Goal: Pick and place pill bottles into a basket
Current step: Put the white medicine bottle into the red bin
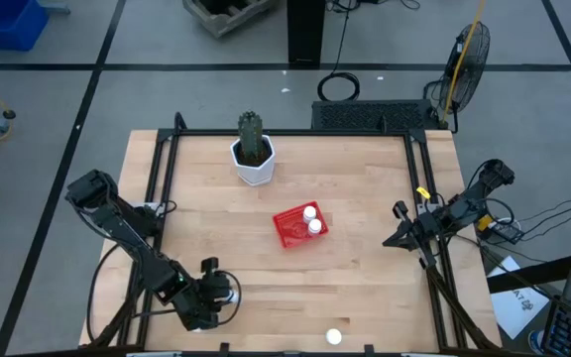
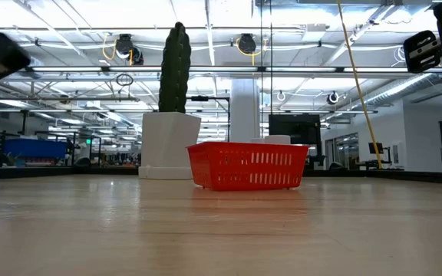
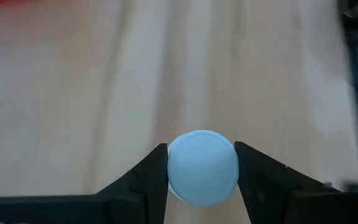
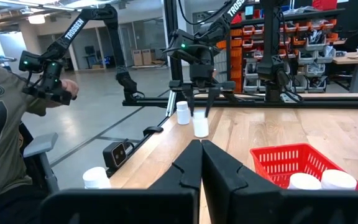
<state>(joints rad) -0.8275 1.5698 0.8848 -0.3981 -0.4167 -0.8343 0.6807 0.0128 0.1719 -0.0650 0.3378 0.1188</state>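
The red basket (image 1: pixel 290 230) stands mid-table and holds two white pill bottles (image 1: pixel 310 211) (image 1: pixel 315 226); they also show in the right wrist view (image 4: pixel 303 181). My left gripper (image 1: pixel 212 294) is at the near left, pointing down, shut on a third pill bottle (image 3: pixel 202 167). A fourth pill bottle (image 4: pixel 182 112) stands upright just beside it. A fifth pill bottle (image 1: pixel 334 337) stands at the table's near edge. My right gripper (image 4: pixel 201 149) is shut and empty at the right edge (image 1: pixel 393 239). My left gripper pinches the pill bottle by the two opposite sides of its top (image 3: pixel 169 168) between its two fingers. The fingers come from above, pointing down. The bottle stays upright below the fingers (image 4: pixel 201 126); I cannot tell whether its base is on the table.
A white faceted pot with a green cactus (image 1: pixel 254 159) stands at the far side, behind the basket. A dark frame (image 1: pixel 285 133) runs around the table. A person sits beyond the table's near edge in the right wrist view (image 4: pixel 5 137).
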